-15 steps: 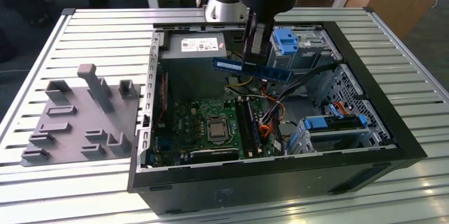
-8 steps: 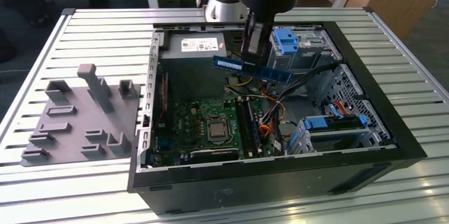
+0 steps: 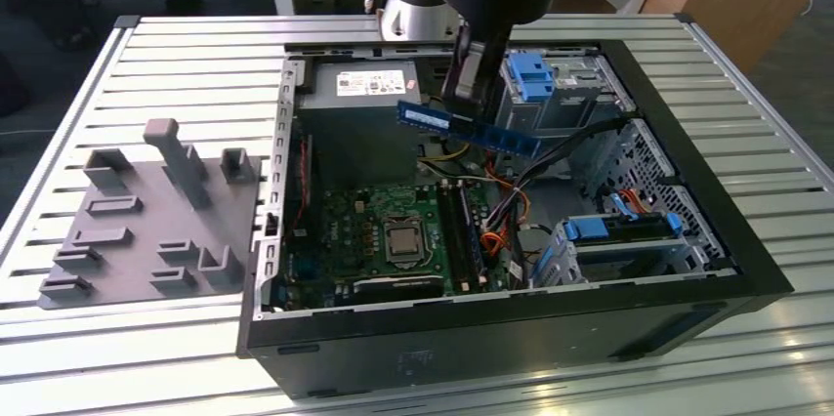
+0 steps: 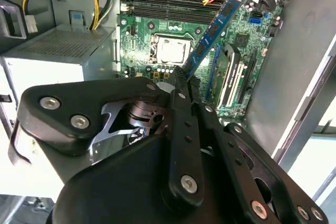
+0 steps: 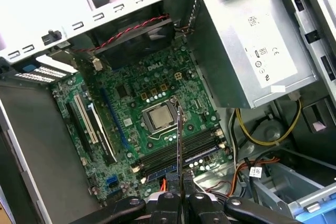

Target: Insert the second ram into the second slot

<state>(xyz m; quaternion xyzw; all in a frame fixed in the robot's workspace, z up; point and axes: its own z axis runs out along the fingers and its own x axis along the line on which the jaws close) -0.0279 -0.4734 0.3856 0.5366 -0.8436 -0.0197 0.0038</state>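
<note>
1. RAM stick (image 5: 179,140) stands edge-on in the first wrist view. It is a thin line pinched between the two fingers of the gripper (image 5: 181,184), which press on its flat sides.
2. In the second wrist view the stick (image 4: 218,24) shows its blue face with the chips. It reaches out slantwise from the gripper (image 4: 184,77) over the motherboard (image 4: 247,40).
3. Beneath it, in the first wrist view, the long memory slots (image 5: 184,153) lie just beside the processor (image 5: 156,117). The line of the stick crosses them at an angle and is apart from them.
4. In the exterior view the stick (image 3: 509,139) hangs in free air above the open computer case (image 3: 729,270). It is tilted, with its lower end toward the exterior view's right, well apart from the slots (image 3: 463,230).
5. Around it there is open room, edged by the power supply (image 3: 371,84) on the exterior view's left and the blue drive bracket (image 3: 528,74) on the right. Cables (image 3: 502,191) run below its lower end.
6. Farther off, a grey tray (image 3: 144,211) lies on the slatted table (image 3: 170,55), close beside the case.
</note>
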